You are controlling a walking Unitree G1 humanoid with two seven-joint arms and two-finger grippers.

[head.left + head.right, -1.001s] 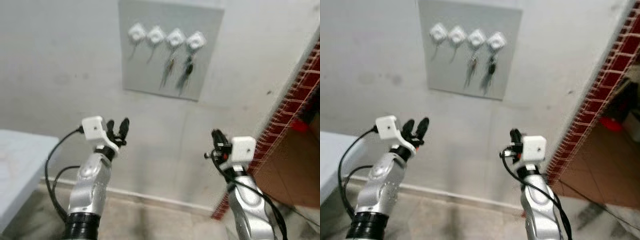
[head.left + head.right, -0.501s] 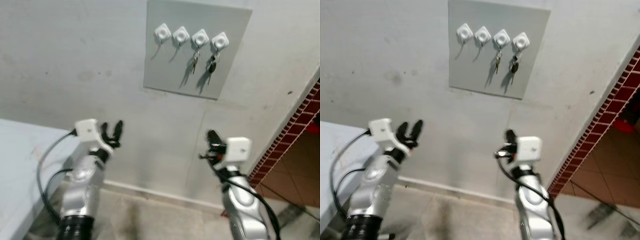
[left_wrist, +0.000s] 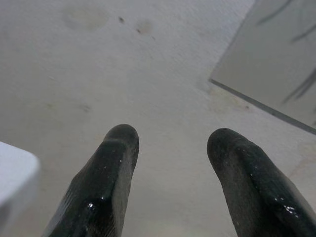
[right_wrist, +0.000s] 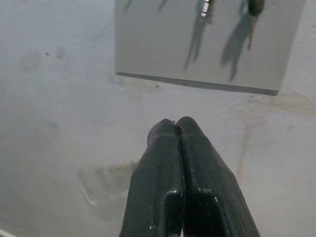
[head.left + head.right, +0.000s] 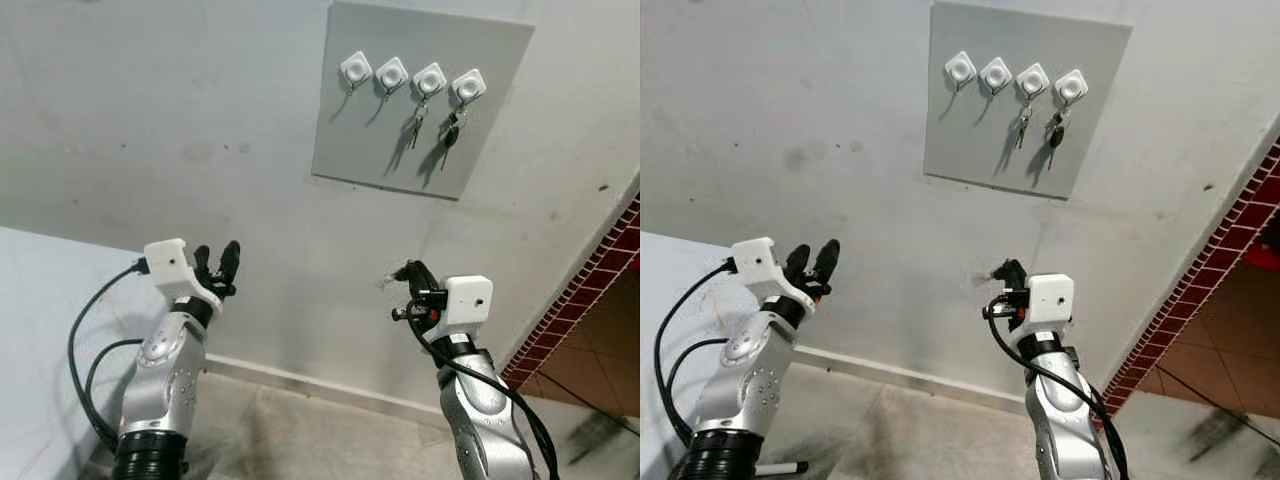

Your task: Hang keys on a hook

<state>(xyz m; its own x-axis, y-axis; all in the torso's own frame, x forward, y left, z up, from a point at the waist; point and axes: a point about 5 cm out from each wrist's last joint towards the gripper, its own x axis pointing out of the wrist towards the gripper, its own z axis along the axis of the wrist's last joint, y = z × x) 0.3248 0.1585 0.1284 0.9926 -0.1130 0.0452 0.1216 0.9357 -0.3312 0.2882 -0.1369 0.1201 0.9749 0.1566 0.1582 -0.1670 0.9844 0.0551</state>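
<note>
Camera panned left since earlier frame, grey panel [image 5: 425, 100] shifts to 1 o'clock; two keys [image 5: 432, 125] hang on its right hooks [image 5: 412, 76]. Left gripper [image 5: 217, 266] spread, right gripper [image 5: 404, 273] pressed together, empty. Bare wall between, brick edge [image 5: 585, 295] at 4 o'clock

keys [image 4: 206, 9] | cut off by frame edge | details too small

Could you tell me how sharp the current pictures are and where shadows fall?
Left eye view: fairly sharp; the keys and hooks cast slanted shadows down-left on the grey panel. Right wrist view: soft, with long key shadows beyond the shut right end effector. Left wrist view: open left end effector, fingers close and glossy.
</note>
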